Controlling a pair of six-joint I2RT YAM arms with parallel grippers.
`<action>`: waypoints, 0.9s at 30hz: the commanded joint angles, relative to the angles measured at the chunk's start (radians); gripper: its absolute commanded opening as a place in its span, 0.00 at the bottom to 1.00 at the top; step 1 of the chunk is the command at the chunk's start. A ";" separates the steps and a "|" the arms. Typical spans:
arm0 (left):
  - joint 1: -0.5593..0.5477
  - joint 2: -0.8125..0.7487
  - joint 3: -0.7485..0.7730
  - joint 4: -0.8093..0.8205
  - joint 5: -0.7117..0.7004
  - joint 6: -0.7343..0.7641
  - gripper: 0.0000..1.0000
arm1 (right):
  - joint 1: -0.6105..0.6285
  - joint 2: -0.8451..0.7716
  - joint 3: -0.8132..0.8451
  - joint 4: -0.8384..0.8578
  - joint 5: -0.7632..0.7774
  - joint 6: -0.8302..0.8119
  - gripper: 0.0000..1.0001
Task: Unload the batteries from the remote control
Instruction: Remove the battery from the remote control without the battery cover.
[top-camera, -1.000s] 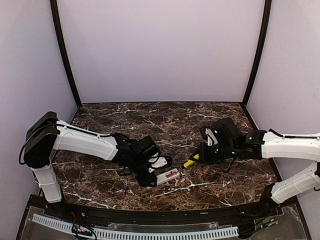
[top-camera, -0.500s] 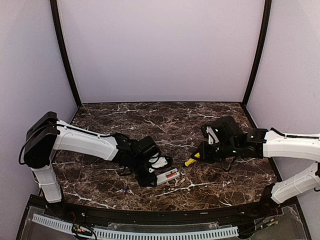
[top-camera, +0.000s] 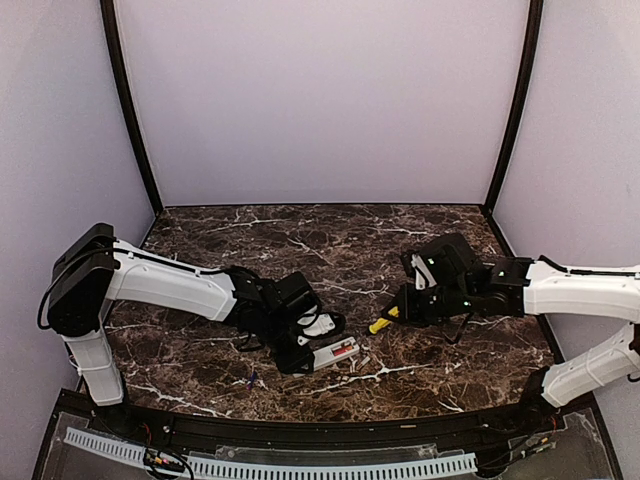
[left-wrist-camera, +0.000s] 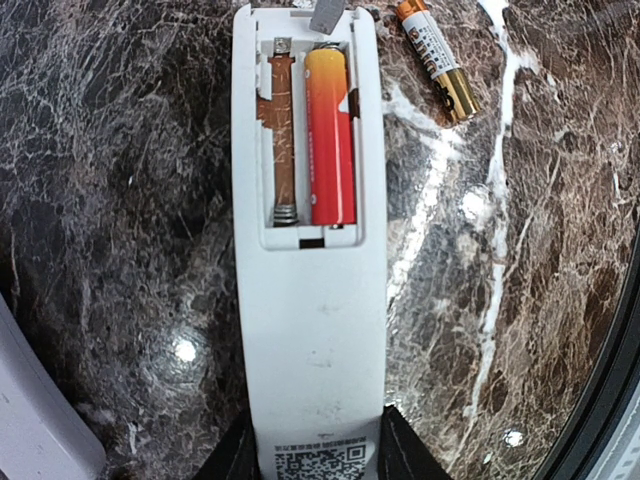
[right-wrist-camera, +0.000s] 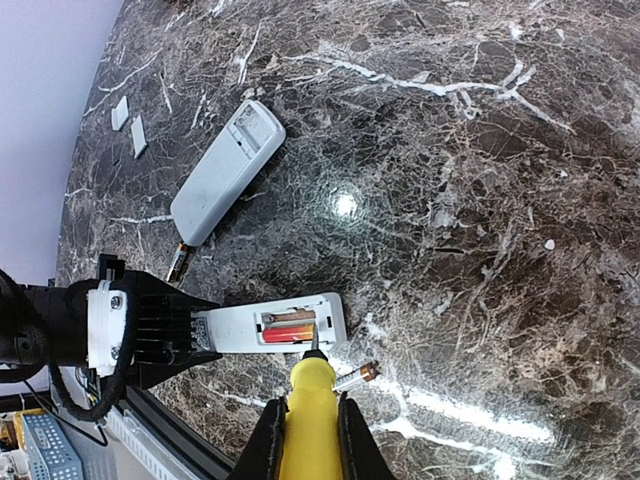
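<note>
A white remote control (left-wrist-camera: 310, 300) lies back-up on the marble with its battery bay open. One red-orange battery (left-wrist-camera: 330, 135) sits in the right slot, and the left slot (left-wrist-camera: 283, 130) shows only its spring. My left gripper (left-wrist-camera: 316, 440) is shut on the remote's label end. A loose battery (left-wrist-camera: 437, 60) lies just past the remote's far end. My right gripper (right-wrist-camera: 309, 425) is shut on a yellow-handled screwdriver (right-wrist-camera: 308, 400). Its tip (right-wrist-camera: 313, 345) rests at the edge of the bay beside the red battery (right-wrist-camera: 290, 334). The loose battery (right-wrist-camera: 355, 377) lies in front of the handle.
A second, grey remote (right-wrist-camera: 225, 170) lies farther back, with another battery (right-wrist-camera: 178, 262) at its near end. Two small white covers (right-wrist-camera: 120, 112) sit near the wall. In the top view the held remote (top-camera: 335, 352) lies close to the table's front rim (top-camera: 320, 405).
The right arm shifted very slightly and settled back. The left arm, the remote and the batteries have not moved.
</note>
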 joint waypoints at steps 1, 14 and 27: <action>-0.013 0.008 -0.001 -0.031 -0.009 0.020 0.36 | -0.005 0.014 0.009 0.027 -0.004 -0.005 0.00; -0.013 0.012 0.000 -0.033 -0.009 0.020 0.36 | -0.005 0.026 0.008 0.024 -0.021 0.002 0.00; -0.015 0.016 0.001 -0.035 -0.007 0.020 0.36 | -0.038 0.029 -0.053 0.101 -0.110 0.054 0.00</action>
